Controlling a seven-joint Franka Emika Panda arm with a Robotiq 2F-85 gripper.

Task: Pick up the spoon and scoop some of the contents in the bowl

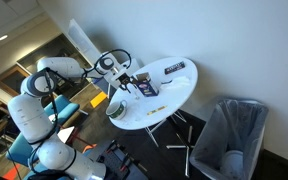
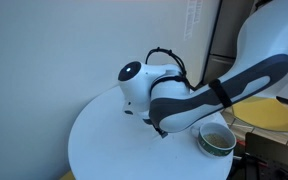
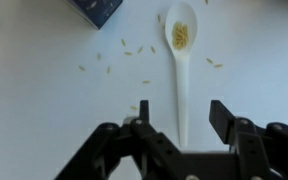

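Observation:
A white plastic spoon [image 3: 180, 70] lies on the round white table [image 3: 44, 110], handle toward me, with yellowish grains in its bowl end. My gripper [image 3: 181, 118] is open just above it, one finger on each side of the handle, not touching it. Loose grains are scattered around the spoon. The small bowl [image 2: 217, 138] with a pale rim and grains inside stands at the table's edge, and it shows only in the exterior views [image 1: 115, 108]. In one exterior view the spoon shows in part.
A dark boxy object [image 3: 96, 9] lies beyond the spoon, also seen in an exterior view [image 1: 144, 87]. A dark flat packet [image 1: 174, 68] lies at the table's far side. A grey bin [image 1: 231, 132] stands on the floor beside the table [image 1: 159, 100].

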